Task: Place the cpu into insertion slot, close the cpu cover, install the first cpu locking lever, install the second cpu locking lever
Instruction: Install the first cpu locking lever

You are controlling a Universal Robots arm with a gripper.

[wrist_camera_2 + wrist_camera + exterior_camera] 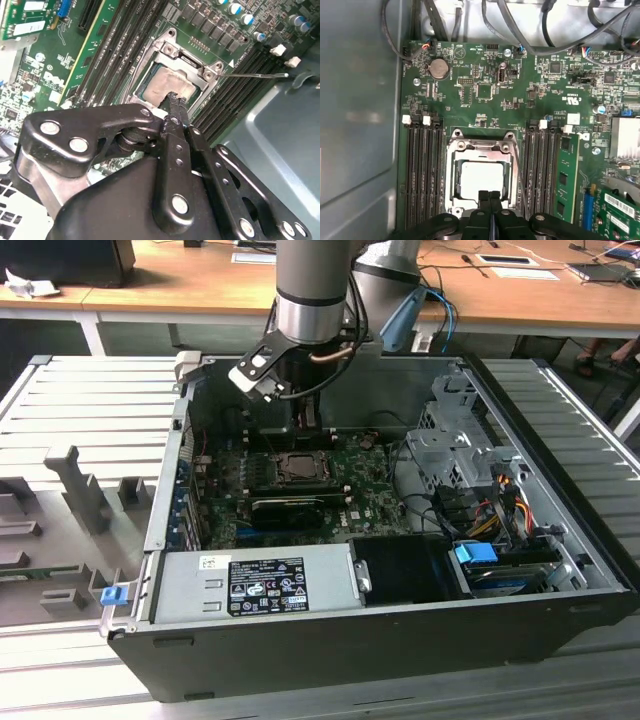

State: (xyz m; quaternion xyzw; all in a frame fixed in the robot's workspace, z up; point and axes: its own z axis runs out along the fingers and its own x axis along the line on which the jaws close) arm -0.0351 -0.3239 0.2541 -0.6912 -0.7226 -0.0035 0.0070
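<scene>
Black two-finger gripper (489,196) pinched shut, empty, tips at near edge of small square silver-topped cpu (481,181); contact I cannot tell. Cpu sits inside dark metal-rimmed insertion slot (298,467) on green circuit board (485,107). Thin silver-grey cpu cover (480,146) frame lies flat around it. In second wrist view, thin metal lever rod (260,75) juts sideways over black memory slots (235,95).

The arm (312,290) is a fat grey tube with a dark ring and a blue cap (405,315). A black cable (330,380) loops by a white block (255,368). The tool (489,196) is black, with flat bars and round silver screws (178,202).
</scene>
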